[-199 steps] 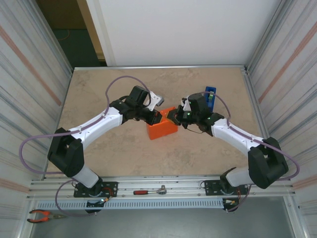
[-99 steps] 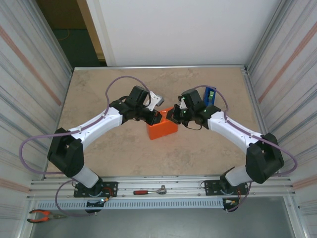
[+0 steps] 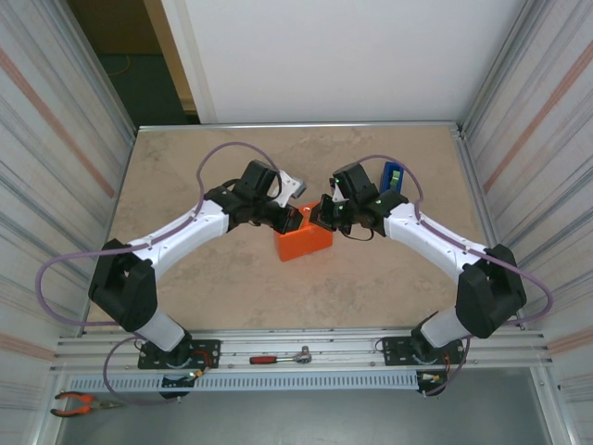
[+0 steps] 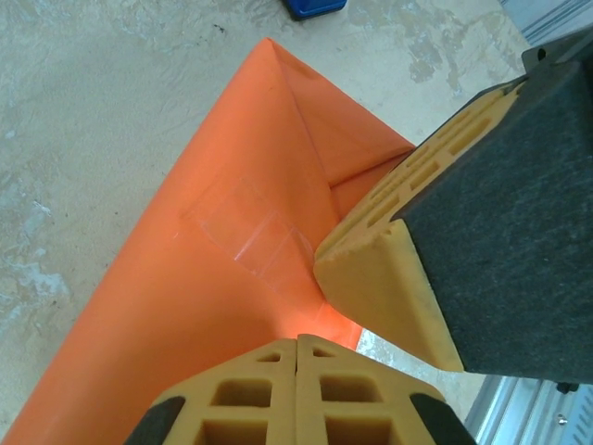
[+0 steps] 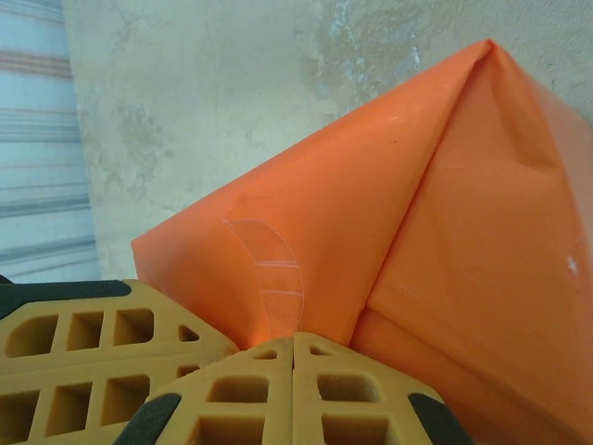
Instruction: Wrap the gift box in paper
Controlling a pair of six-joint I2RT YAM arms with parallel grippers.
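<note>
While the left hand (image 3: 298, 219) stays, the right hand (image 3: 321, 213) has turned in place.

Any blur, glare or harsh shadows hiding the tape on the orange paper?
Top external: evenly lit and sharp with soft shadows only, but the paper is too small there for fine detail. Left wrist: crisp, and the clear tape shows by a faint sheen. Right wrist: slightly soft, tape edges readable, no glare.

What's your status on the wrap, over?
Both shut: left hand, right hand, facing each other at far top edge of paper. Folded box-shaped, clear tape on it. Blue item behind right arm, apart from paper.
</note>
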